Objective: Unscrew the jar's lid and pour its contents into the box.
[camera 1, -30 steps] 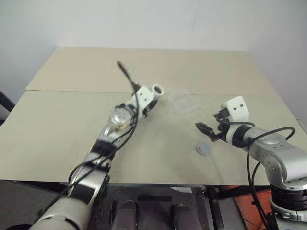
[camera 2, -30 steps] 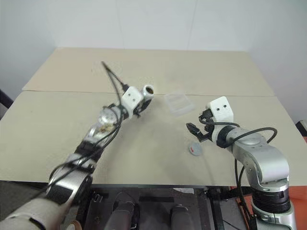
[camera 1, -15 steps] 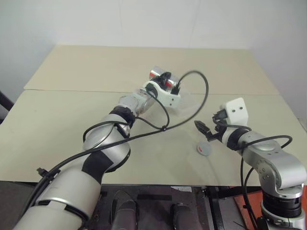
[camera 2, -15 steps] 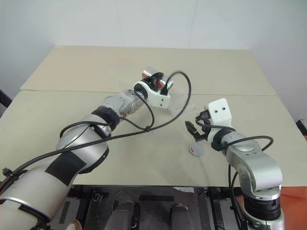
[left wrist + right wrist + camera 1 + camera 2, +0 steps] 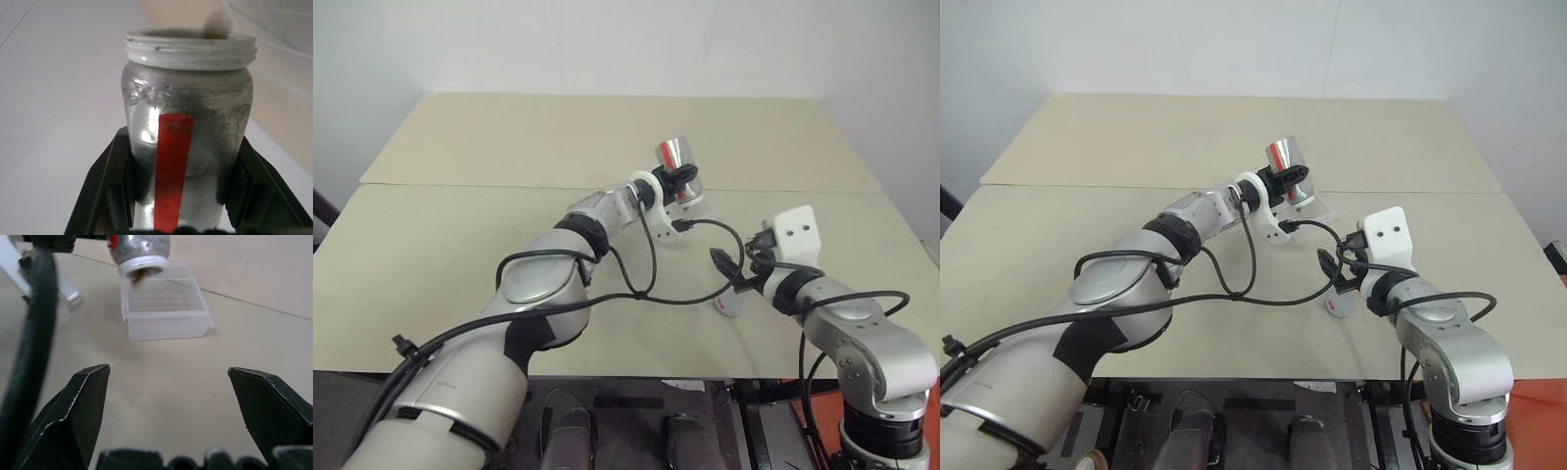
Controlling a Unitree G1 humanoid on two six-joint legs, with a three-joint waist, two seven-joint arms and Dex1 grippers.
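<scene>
My left gripper [image 5: 679, 183] is shut on the jar [image 5: 674, 157], a silvery cylinder with a red stripe. The jar is tipped with its open white-rimmed mouth [image 5: 142, 263] pointing down over the box [image 5: 164, 325], a clear square container on the table. A brownish bit [image 5: 139, 277] hangs at the mouth. In the left wrist view both black fingers [image 5: 110, 181] clamp the jar's sides [image 5: 186, 137]. The lid [image 5: 728, 304], grey with a red spot, lies on the table under my right gripper [image 5: 725, 264], which is open and holds nothing.
The tan table [image 5: 450, 255] has a seam running across its middle and a white wall behind it. A black cable [image 5: 646, 289] loops from my left wrist over the table towards the right gripper. The table's front edge lies just below the lid.
My left arm has swung right and rolled its wrist, carrying the jar over the box and turning its mouth downward. The right gripper has stayed in place, open.
</scene>
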